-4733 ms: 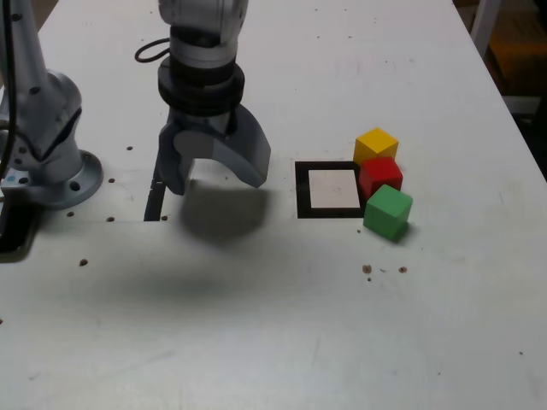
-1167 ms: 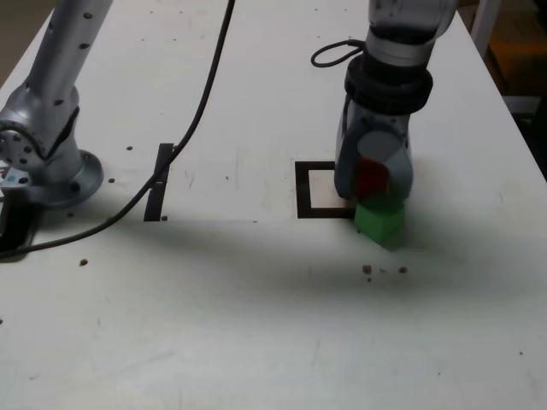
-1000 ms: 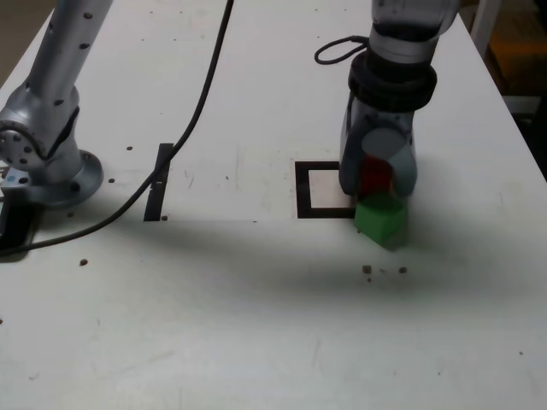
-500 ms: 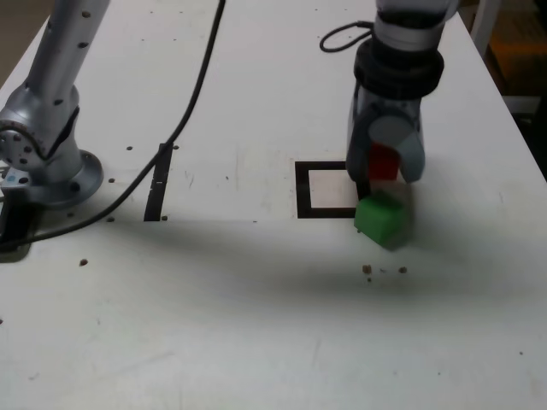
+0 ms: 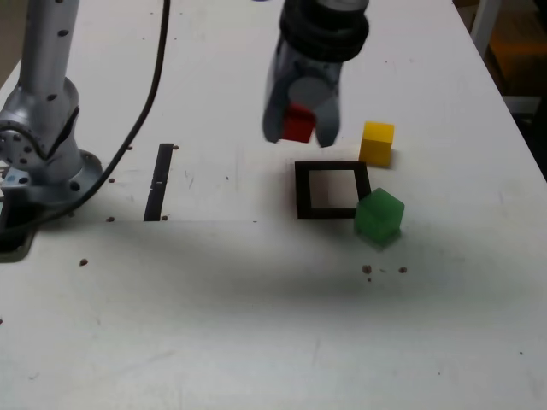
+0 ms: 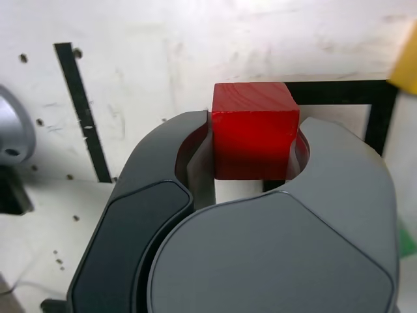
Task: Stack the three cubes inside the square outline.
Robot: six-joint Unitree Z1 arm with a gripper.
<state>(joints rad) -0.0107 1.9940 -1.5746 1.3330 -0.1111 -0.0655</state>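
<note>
- The gripper (image 5: 298, 130) is hanging above the white table (image 5: 256, 325), clear of its surface, with its jaws clamping the red cube (image 5: 298, 125) between them.
- In the wrist view the red cube (image 6: 254, 130) is sitting squarely in the jaws, one grey finger (image 6: 182, 163) pressing each side.
- The square outline (image 5: 332, 190) is lying on the table just below the claw and slightly toward the exterior view's right; its white inside is holding nothing.
- The yellow cube (image 5: 377, 143) is resting on the table to the claw's right in the exterior view, just beside the outline's far right corner.
- The green cube (image 5: 378, 215) is sitting further from the claw, overlapping the outline's near right corner.
- A thin black strip (image 5: 160, 180) is lying well apart on the claw's other side, near the arm's base (image 5: 47, 166).
</note>
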